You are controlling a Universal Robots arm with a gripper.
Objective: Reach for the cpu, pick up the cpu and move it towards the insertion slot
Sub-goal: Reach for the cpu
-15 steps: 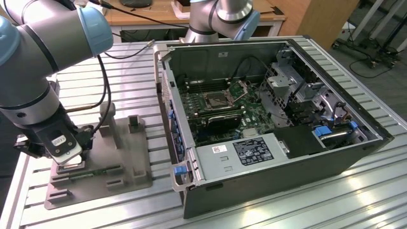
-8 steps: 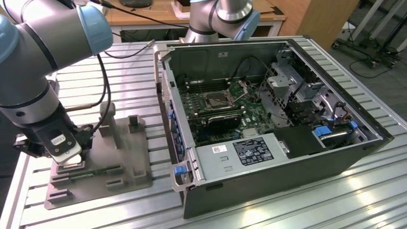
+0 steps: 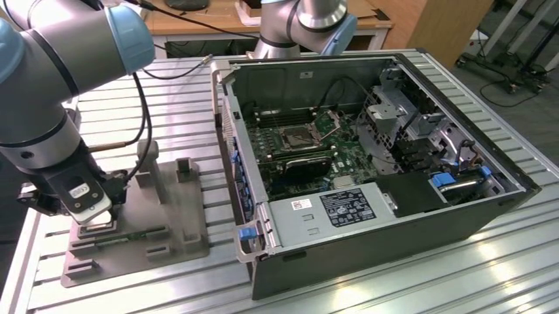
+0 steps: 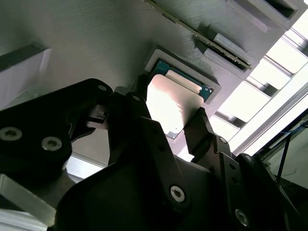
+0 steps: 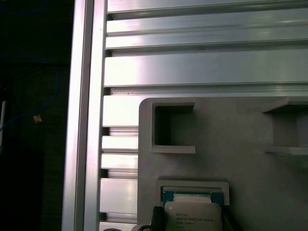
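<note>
So the black two-fingered gripper (image 4: 171, 98) on the grey-and-blue arm was right down over the grey plastic tray (image 3: 182, 214), which sat on the ribbed aluminium table (image 3: 410, 288) at the exterior view's left. The cpu (image 5: 192, 217), a small flat square chip with a silvery-white metal top and a green edge, lay in its shallow square pocket in that tray. In the second wrist view the dark fingers (image 4: 202, 127) looked pressed in on two opposite edges of it, pinching it. The insertion slot (image 3: 299, 137), a dark square socket with a shiny metal frame and its flap tipped up, was well apart, over to the right on the green board inside the open black computer case (image 3: 349, 256).
</note>
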